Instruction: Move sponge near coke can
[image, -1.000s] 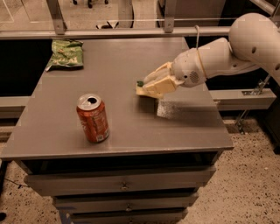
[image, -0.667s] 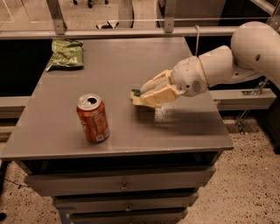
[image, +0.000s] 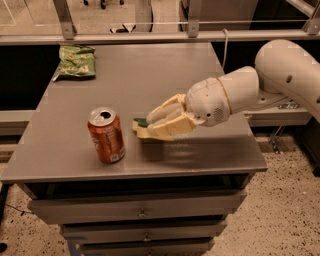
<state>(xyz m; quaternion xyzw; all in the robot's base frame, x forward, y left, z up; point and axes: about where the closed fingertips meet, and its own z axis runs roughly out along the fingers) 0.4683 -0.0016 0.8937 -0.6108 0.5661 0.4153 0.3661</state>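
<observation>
The coke can (image: 106, 134) stands upright near the front left of the grey table (image: 150, 80); it is red-orange with a silver top and a white patch near its base. My gripper (image: 150, 126) reaches in from the right on a white arm (image: 260, 87). Its cream fingers (image: 165, 112) are shut on the sponge (image: 141, 125), whose dark green top and pale yellow foam stick out at the fingertips. The sponge is held just above the tabletop, a short gap to the right of the can.
A light green snack bag (image: 76, 61) lies at the table's back left corner. A metal rail (image: 150, 36) runs behind the table. Drawers (image: 140, 212) sit under the table's front edge. Speckled floor lies to the right.
My gripper has moved left and toward the front edge with the sponge, closing most of the distance to the can. The can and the snack bag have not moved.
</observation>
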